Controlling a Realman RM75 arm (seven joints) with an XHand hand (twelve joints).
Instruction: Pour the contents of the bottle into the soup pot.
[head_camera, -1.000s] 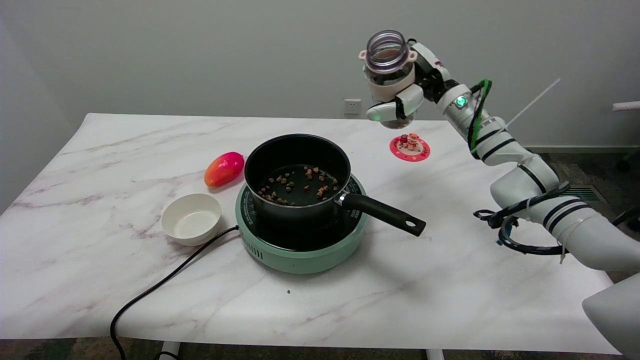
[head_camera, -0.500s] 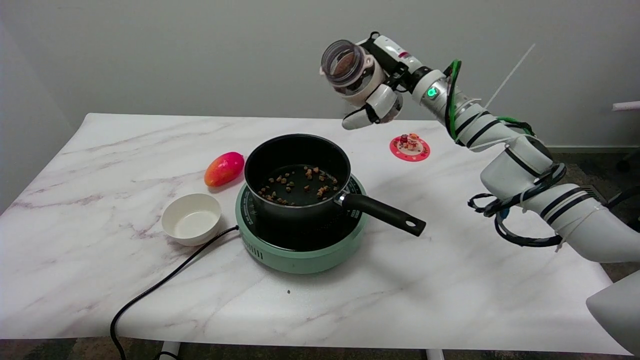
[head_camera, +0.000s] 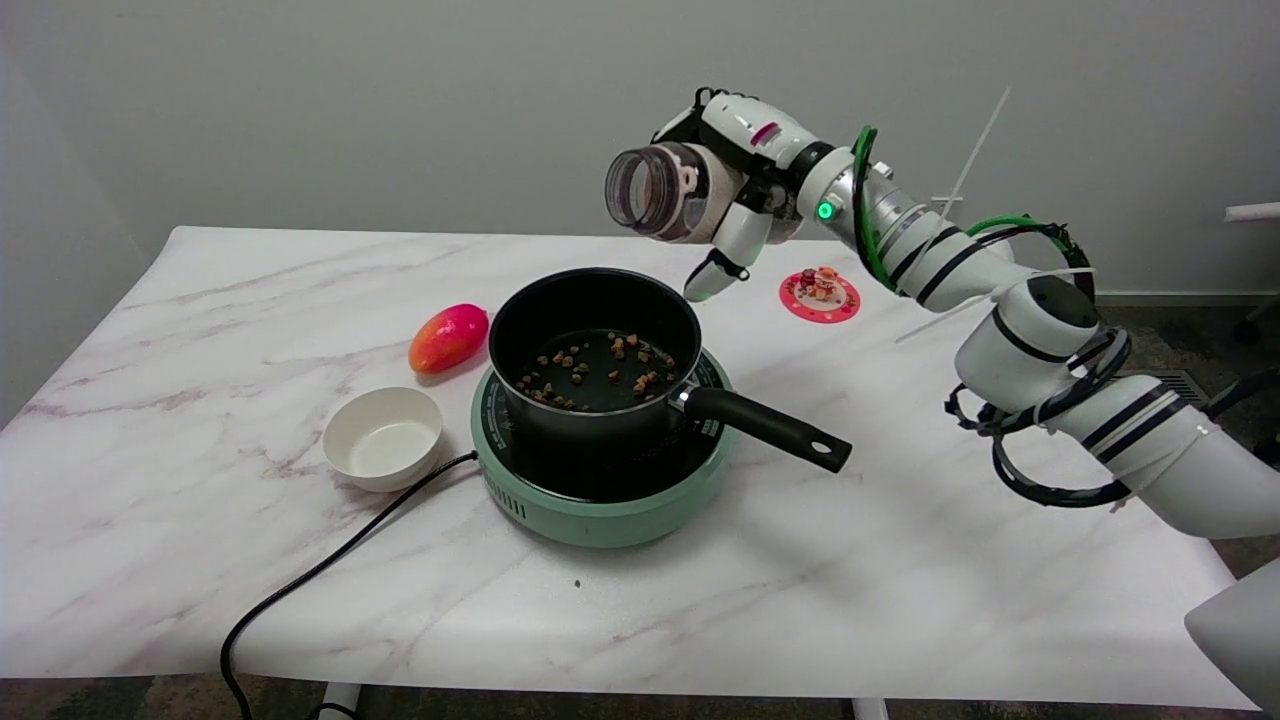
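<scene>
Bottle (head_camera: 662, 190): tipped sideways, mouth leftward, clasped in right hand (head_camera: 735, 195), held in the air above soup pot (head_camera: 595, 350).

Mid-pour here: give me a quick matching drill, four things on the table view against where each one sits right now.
Things:
1. bottle
2. soup pot
3. white bowl
4. mango

Places:
A. on the green cooker
B. held tilted in the right hand, in the air
C. lying on the table left of the pot
D. near the cooker's black cord

Pairs: 1-B, 2-A, 3-D, 4-C
</scene>
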